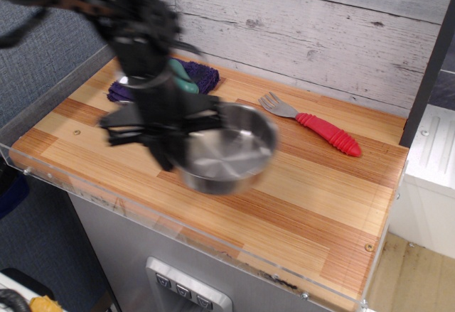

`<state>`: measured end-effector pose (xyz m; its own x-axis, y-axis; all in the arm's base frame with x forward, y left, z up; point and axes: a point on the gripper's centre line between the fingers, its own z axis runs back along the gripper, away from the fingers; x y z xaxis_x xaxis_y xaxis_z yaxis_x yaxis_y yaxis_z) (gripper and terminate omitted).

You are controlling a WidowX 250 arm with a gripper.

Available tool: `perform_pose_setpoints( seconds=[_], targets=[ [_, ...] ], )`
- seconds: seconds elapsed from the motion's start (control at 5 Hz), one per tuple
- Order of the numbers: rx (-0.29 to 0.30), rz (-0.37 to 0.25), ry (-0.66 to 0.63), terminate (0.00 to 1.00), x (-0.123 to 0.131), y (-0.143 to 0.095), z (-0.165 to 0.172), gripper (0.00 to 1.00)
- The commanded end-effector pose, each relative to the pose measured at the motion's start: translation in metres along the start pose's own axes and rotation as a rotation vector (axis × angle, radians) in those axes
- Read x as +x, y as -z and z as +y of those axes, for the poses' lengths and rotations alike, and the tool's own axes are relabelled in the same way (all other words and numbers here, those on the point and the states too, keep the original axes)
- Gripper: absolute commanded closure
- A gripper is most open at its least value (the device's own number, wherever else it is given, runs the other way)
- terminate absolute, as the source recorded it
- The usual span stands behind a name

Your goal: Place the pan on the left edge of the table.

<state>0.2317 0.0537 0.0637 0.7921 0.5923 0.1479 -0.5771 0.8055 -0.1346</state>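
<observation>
The shiny steel pan (227, 148) hangs tilted above the middle of the wooden table (313, 191), blurred by motion. My black gripper (170, 148) is shut on the pan's left rim and holds it off the surface. The arm rises from there to the upper left. The pan's wire handle is partly hidden behind the gripper.
A purple cloth (199, 77) with a teal object (182, 77) on it lies at the back left, partly behind the arm. A fork with a red handle (313, 124) lies at the back right. A clear acrylic rim (106, 191) runs along the front and left edges.
</observation>
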Motion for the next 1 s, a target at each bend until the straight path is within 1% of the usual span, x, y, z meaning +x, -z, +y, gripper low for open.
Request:
perform_pose_setpoints(
  seconds=[0.0, 0.2, 0.4, 0.6, 0.8],
  targets=[
    [0.008, -0.048, -0.088, 0.0, 0.048, -0.009, 0.06, 1.0],
    [0.031, -0.043, -0.126, 0.0, 0.064, 0.0, 0.08, 1.0],
    [0.049, -0.033, -0.14, 0.0, 0.07, 0.014, 0.076, 1.0],
    [0.066, -0.033, -0.12, 0.0, 0.068, 0.03, 0.068, 1.0],
    [0.093, -0.026, -0.085, 0.0, 0.058, 0.044, 0.06, 1.0]
  ],
)
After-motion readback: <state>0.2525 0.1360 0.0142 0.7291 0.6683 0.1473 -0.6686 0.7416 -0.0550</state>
